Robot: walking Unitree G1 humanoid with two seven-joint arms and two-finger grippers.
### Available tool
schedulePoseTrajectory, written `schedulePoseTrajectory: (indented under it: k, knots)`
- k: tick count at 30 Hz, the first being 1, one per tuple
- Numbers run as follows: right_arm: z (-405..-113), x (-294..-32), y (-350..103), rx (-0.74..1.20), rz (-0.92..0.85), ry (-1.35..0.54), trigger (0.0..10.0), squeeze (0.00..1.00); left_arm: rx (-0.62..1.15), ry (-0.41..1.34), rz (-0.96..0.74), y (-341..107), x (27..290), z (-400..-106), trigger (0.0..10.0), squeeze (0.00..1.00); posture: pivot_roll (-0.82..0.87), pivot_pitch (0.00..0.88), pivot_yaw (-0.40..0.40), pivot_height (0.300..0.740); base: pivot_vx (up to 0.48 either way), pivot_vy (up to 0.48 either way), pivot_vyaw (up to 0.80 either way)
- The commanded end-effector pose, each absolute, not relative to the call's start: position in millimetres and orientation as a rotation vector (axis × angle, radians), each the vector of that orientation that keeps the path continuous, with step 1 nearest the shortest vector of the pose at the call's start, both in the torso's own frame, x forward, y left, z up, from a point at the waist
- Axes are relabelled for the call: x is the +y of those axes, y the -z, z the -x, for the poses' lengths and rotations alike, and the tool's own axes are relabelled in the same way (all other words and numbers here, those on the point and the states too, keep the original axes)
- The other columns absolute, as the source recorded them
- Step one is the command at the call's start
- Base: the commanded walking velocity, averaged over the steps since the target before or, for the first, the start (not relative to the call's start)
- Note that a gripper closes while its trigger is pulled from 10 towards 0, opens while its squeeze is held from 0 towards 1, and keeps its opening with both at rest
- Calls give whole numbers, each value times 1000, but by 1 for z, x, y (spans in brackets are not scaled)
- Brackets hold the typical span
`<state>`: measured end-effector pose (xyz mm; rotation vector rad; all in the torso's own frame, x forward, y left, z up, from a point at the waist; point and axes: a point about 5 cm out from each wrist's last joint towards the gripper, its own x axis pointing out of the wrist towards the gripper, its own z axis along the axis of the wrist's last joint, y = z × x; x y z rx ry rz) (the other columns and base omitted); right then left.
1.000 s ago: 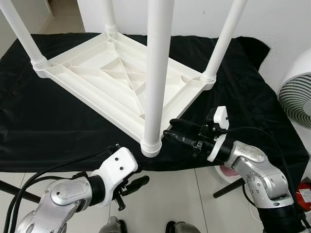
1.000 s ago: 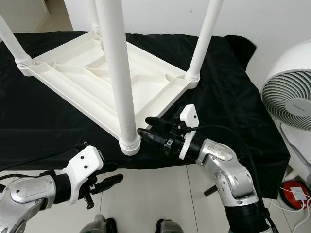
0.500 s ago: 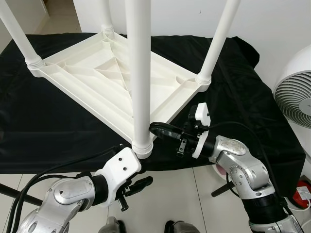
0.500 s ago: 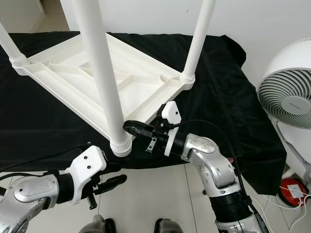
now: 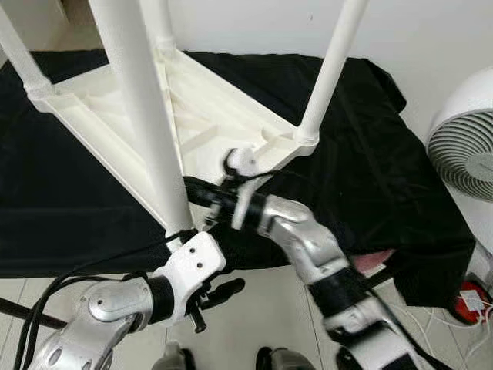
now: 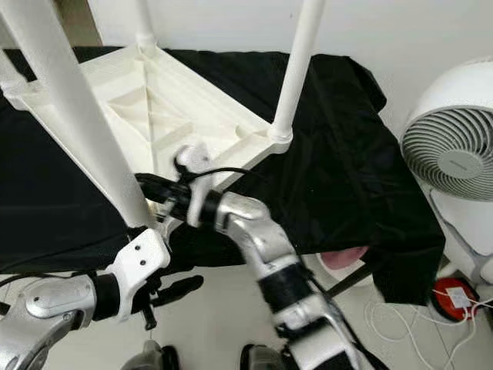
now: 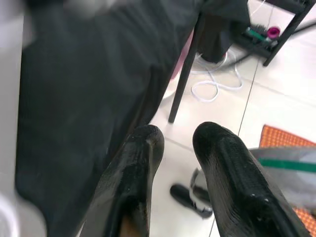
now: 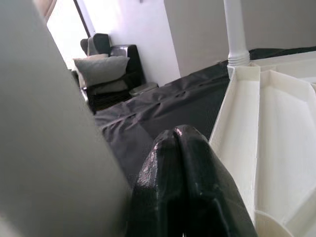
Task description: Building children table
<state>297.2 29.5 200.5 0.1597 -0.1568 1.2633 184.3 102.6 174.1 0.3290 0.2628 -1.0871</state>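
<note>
The white children's table (image 5: 196,123) is seen lying upside down on a black cloth (image 5: 362,166), its ribbed underside facing up and its legs standing upward. The nearest leg (image 5: 146,127) is seated at the corner closest to the robot, and a second leg (image 5: 327,73) is seated at the corner toward the fan (image 5: 466,158). The right gripper (image 5: 202,196) is pushing against the side of the nearest leg, well above its base; in the right wrist view its 2 fingers (image 8: 177,182) are pressed together with nothing between them, beside the table's rim. The left gripper (image 5: 219,291) is held low below the cloth's edge, over the tiled floor (image 7: 276,103); its fingers (image 7: 138,173) are slightly parted and nothing is held. The step in hand is judged to be the turning of the table on the cloth by a sideways push on this leg. It would be done well if pressure were applied low on the leg, close to the collar, so that the leg is not levered sideways and the light table is not slid off the cloth.
</note>
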Motion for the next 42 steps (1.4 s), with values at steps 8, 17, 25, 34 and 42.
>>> schedulePoseTrajectory:
  k: [8,17,25,34,42]
  knots:
    - [-303,-2,-212,-254,-232,-1132,10000,0,256,730,-306,-170,107,-219,10000,0,-61,127,-10,740,0,0,0]
    - [-303,-53,-211,-328,-215,-943,10000,0,165,519,-260,-184,102,-241,10000,0,-69,131,2,740,0,0,0]
    - [-302,-90,-211,-359,-194,-750,10000,0,161,356,-265,-191,126,-251,10000,0,-54,141,5,740,0,0,0]
    - [-290,-94,-210,-350,-138,-765,10000,0,170,261,-380,-191,160,-255,10000,0,-45,145,3,740,0,0,0]
    - [-261,-96,-194,-236,-52,-941,10000,0,200,136,-461,-188,197,-264,10000,0,-56,149,8,740,0,0,0]
